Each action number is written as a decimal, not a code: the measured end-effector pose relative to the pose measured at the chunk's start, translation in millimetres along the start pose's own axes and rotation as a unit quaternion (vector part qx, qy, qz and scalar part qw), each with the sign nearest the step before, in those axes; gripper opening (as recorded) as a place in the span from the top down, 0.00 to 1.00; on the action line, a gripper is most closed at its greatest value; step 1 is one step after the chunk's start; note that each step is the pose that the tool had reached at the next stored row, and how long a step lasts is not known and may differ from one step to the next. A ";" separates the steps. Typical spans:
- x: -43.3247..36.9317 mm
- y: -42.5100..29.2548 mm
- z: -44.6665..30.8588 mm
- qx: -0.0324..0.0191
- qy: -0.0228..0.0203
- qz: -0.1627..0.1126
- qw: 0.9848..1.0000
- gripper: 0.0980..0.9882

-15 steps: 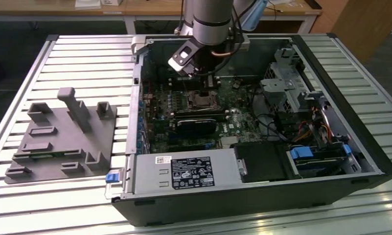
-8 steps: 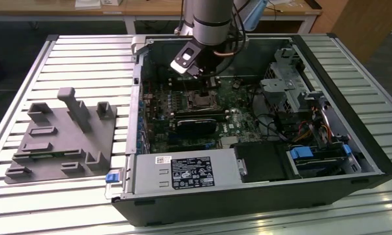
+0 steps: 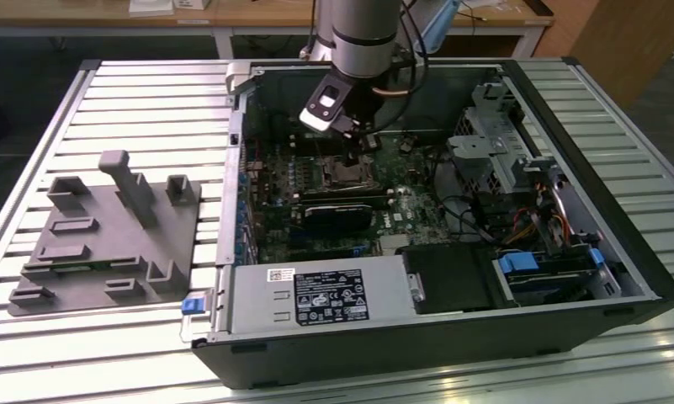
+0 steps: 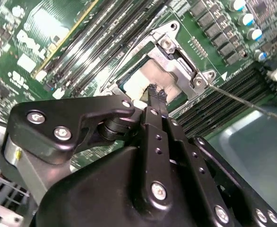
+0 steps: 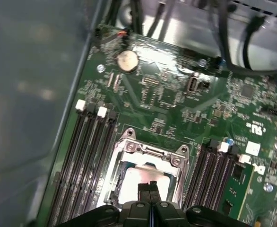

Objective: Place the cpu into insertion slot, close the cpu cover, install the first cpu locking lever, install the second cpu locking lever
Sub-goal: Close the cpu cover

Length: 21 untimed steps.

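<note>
Cpu (image 4: 148, 75) lies in the insertion slot (image 3: 346, 174) on the green board. You see it as a flat square with a pale, silvery top that catches the light. The cpu cover (image 4: 178, 59), a thin silver frame with screws at its corners, lies around the chip, and the metal top shows through its cut-out centre.

The gripper (image 4: 156, 92) hangs right over the chip with its two fingertips pressed together and nothing between them. You cannot tell whether the tips touch the metal top or stop just above it.

The second wrist view gives you a thin wire lever (image 4: 242, 100) running out from the socket's corner across the long black memory slots (image 4: 223, 101). The first wrist view looks straight down past the closed fingertips (image 5: 148, 189) and shows the cover's (image 5: 150, 152) far edge, with slots on both sides of the socket and a coin cell (image 5: 127, 60) further up the board. The exterior view gives you the open computer case (image 3: 427, 358) lying on a slatted table (image 3: 145, 109), with the arm reaching down into it.

A black module (image 3: 339, 217) sits just beside the socket and a power supply box (image 3: 314, 299) lies nearer the camera. Cables (image 3: 538, 223) and a drive cage (image 3: 488, 139) are at the exterior view's right. A grey fixture (image 3: 101, 244) rests outside the case at the exterior view's left. The gripper's own black body hides part of the chip in both wrist views.
</note>
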<state>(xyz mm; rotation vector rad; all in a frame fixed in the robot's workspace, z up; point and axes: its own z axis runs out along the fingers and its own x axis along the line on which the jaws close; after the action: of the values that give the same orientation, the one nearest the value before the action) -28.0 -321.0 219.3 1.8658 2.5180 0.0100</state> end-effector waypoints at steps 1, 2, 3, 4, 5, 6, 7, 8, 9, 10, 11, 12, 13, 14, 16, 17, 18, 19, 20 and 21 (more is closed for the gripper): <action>0.0 0.0 0.0 0.000 0.000 -0.009 1.000 0.99; 0.0 0.0 0.0 0.000 0.000 -0.018 1.000 0.99; 0.0 0.0 0.0 0.000 0.000 -0.027 1.000 0.99; 0.0 0.0 0.0 0.000 0.000 -0.036 0.999 0.99; 0.0 0.0 0.0 0.000 0.000 -0.045 0.999 0.99; 0.0 0.0 0.0 0.000 0.000 -0.054 0.999 0.99; 0.0 0.0 0.1 0.000 0.001 -0.063 0.998 0.99; 0.0 0.0 0.1 0.000 0.001 -0.072 0.997 0.99; 0.0 0.0 0.1 0.000 0.001 -0.082 0.997 0.99; 0.0 0.0 0.1 0.000 0.001 -0.091 0.996 0.99; 0.0 0.0 0.1 0.000 0.001 -0.100 0.995 0.99; 0.0 0.0 0.1 0.000 0.001 -0.108 0.994 0.99; 0.0 0.0 0.1 0.000 0.001 -0.117 0.993 0.99; 0.0 0.0 0.1 0.000 0.001 -0.127 0.992 0.99; 0.0 0.0 0.2 0.000 0.001 -0.145 0.989 0.99; 0.0 0.0 0.1 0.000 0.001 -0.154 0.988 0.99; 0.0 0.0 0.2 0.000 0.002 -0.163 0.987 0.99; 0.0 0.0 0.1 0.000 0.002 -0.172 0.985 0.99; 0.0 0.0 0.2 0.000 0.002 -0.180 0.984 0.99; 0.0 0.0 0.2 0.000 0.002 -0.189 0.982 0.99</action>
<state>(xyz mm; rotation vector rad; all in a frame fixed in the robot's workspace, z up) -28.0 -321.0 219.2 1.3559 2.8269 0.0121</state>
